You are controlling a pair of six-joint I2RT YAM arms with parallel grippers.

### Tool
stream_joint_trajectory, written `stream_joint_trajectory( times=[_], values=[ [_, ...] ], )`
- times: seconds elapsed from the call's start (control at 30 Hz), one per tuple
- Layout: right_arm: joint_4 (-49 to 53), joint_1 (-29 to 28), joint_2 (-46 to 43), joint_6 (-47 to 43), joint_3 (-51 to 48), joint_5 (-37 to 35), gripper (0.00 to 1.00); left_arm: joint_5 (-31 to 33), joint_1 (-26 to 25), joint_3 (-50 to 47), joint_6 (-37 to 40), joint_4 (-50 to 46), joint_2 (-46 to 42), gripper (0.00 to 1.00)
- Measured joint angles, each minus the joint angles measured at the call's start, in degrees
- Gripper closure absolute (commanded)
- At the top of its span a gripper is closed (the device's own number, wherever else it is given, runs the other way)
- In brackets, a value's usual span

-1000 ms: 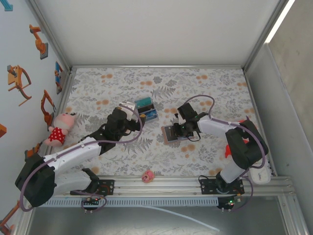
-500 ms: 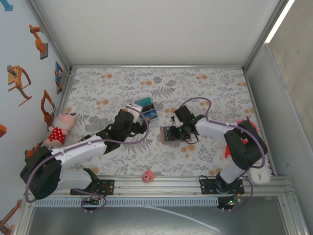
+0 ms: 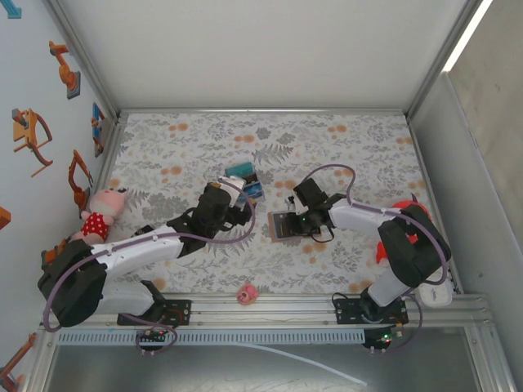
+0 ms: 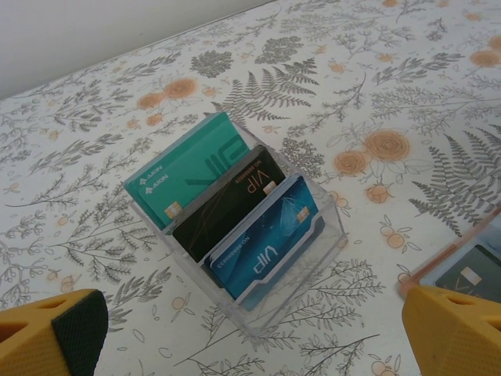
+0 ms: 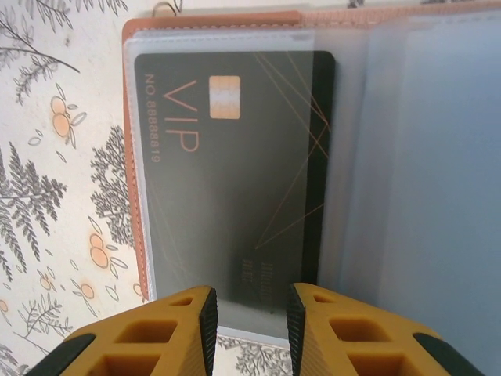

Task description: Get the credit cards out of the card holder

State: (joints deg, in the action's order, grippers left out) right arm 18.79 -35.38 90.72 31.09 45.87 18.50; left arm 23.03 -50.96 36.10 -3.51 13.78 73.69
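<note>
**A:** How many cards can you count?

**B:** At least five. At least four stand upright in one clear plastic card stand (image 4: 313,258): two teal credit cards (image 4: 192,176) at the back, one behind the other, one black credit card with gold lines (image 4: 227,200) in the middle and one blue credit card (image 4: 266,239) at the front. Another, a dark VIP credit card (image 5: 235,172), lies inside a clear sleeve of the tan-brown leather-like card holder (image 3: 282,226).

**A:** And where is that holder?

**B:** There is just one. It lies open and flat on the floral-patterned desk (image 3: 343,147), near the middle, a little right of the stand and closer to the arms. More clear pages lie to the right of the card; I cannot make out what is in them.

**A:** The grippers?

**B:** Two. The left gripper (image 4: 252,333) is spread wide and holds nothing, hovering just in front of the stand. The right gripper (image 5: 250,313) is over the lower edge of the sleeve with only a narrow gap between its fingers. I cannot tell whether they touch the sleeve.

**A:** Anything else?

**B:** Three toys. One pink plush toy in a red spotted dress (image 3: 102,214) is by the left wall. One small pink toy (image 3: 247,292) is at the desk's near edge, between the arm bases. One red toy is at the right, by the right arm.
</note>
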Motion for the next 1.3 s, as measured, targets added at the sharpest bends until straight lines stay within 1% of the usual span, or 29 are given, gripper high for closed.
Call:
stream_joint_trajectory(
  times=[0.3, 0.43, 0.57, 0.67, 0.87, 1.3],
  values=[
    [1.53, 1.22, -2.58, 0.04, -1.53, 0.15, 0.7, 1.07, -3.76, 2.16, -0.02, 1.6, 8.04, 0.03],
    [1.53, 2.51, -4.46, 0.24, -1.55, 0.22, 0.73, 1.05, -5.4, 3.43, -0.28, 3.72, 12.48, 0.03],
    [1.49, 4.87, -5.86, 0.26, -1.55, 0.13, 0.74, 0.26, -6.01, 4.33, -1.49, 5.97, 16.63, 0.03],
    [1.51, 5.55, -5.88, 0.28, -1.55, 0.13, 0.76, -0.24, -6.03, 4.72, -2.25, 7.28, 19.17, 0.03],
    [1.36, 5.64, -4.61, 0.39, -1.33, 0.28, 0.83, -1.73, -6.29, 5.7, -2.6, 8.52, 22.47, 0.03],
    [0.87, 5.64, -1.49, 0.39, -0.74, 0.37, 0.79, -4.9, -7.34, 8.2, -2.62, 8.76, 26.1, 0.03]
  ],
)
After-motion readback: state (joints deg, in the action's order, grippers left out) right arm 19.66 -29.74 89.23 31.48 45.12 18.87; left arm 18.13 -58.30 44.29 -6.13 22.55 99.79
